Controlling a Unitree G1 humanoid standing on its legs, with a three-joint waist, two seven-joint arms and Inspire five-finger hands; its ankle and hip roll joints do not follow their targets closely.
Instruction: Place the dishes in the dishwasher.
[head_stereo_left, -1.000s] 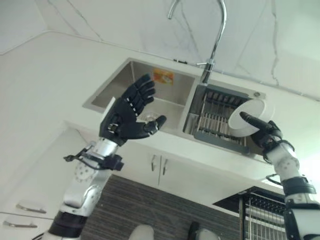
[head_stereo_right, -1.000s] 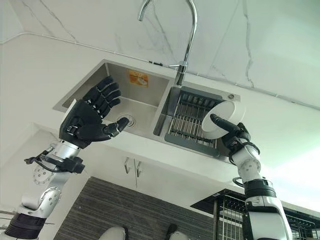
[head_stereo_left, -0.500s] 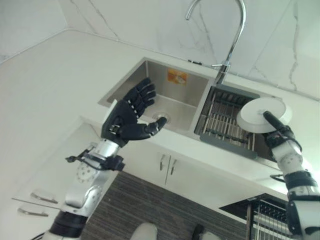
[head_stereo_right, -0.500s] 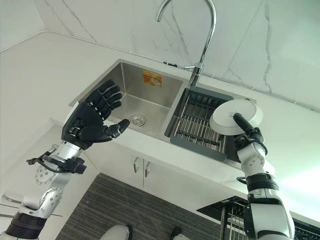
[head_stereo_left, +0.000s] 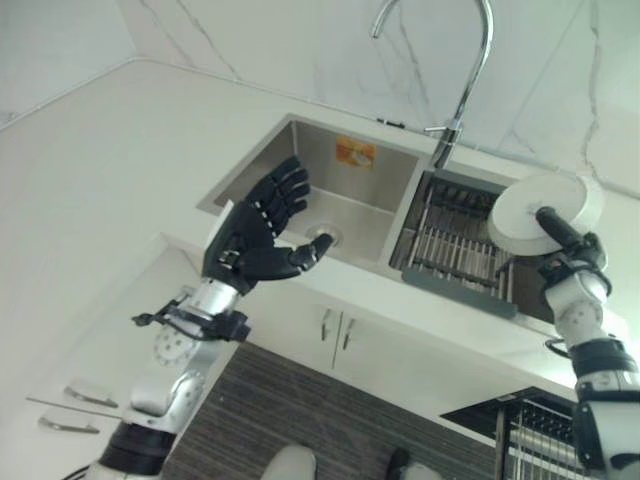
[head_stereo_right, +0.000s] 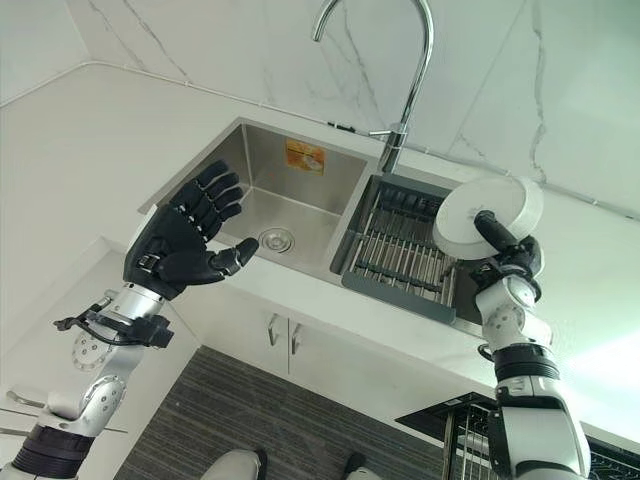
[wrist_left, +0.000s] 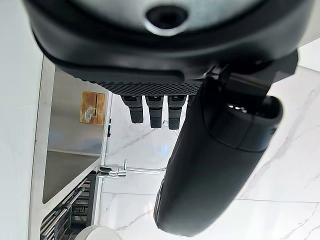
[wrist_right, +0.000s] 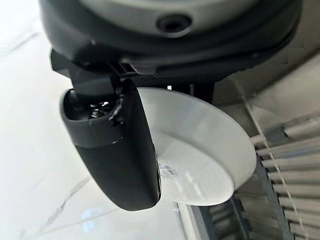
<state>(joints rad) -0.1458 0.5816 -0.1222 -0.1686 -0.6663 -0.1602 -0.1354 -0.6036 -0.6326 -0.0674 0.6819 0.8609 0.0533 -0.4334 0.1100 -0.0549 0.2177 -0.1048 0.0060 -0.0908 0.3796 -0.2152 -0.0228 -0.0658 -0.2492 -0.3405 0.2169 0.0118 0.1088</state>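
My right hand (head_stereo_left: 566, 248) pinches a white bowl (head_stereo_left: 545, 211) between thumb and fingers, holding it tilted above the right end of the dark drying rack (head_stereo_left: 455, 245) in the sink's right basin. The right wrist view shows the thumb (wrist_right: 117, 150) lying across the bowl's underside (wrist_right: 200, 155). My left hand (head_stereo_left: 255, 232) hovers open, fingers spread, over the front edge of the steel left basin (head_stereo_left: 330, 190), holding nothing. A dark wire dishwasher rack (head_stereo_left: 540, 435) shows at the bottom right, below the counter.
A tall curved faucet (head_stereo_left: 462, 75) rises behind the sink. White marble counter (head_stereo_left: 110, 150) spreads to the left and continues behind as wall. White cabinet doors (head_stereo_left: 335, 325) with small handles sit under the sink, above dark striped flooring (head_stereo_left: 290, 410).
My right hand has lifted the bowl up and to the right, off the rack area. The camera shifted earlier; the left hand has stayed where it was.
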